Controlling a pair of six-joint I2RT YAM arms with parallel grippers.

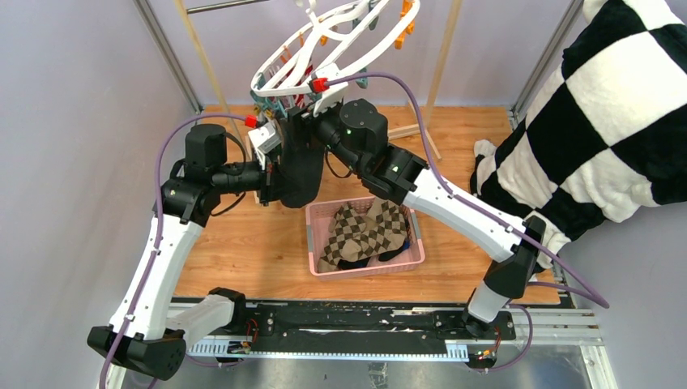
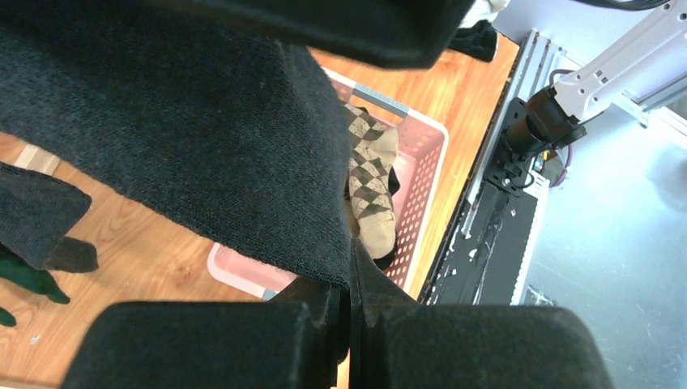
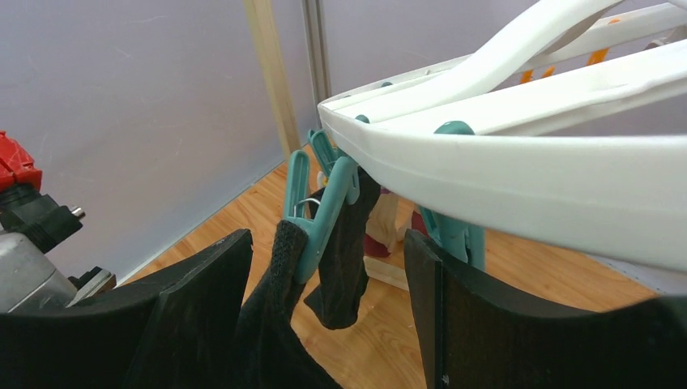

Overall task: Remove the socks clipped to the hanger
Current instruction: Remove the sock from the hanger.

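Left pincer grips a black knitted sock hanging from a teal clip on the tilted white plastic oval hanger above the far edge of the wooden worktop; right pincer gapes wide around that clip

Both arms are built alike: the left arm and the right arm have long white shells dotted with small dark screw holes, joined by chunky black joint housings. A thin purple cable loops along each one and ends in a red plug near the wrist. Tiny green lights glow on the right arm's black joints. The right tool has broad, flat black fingers.
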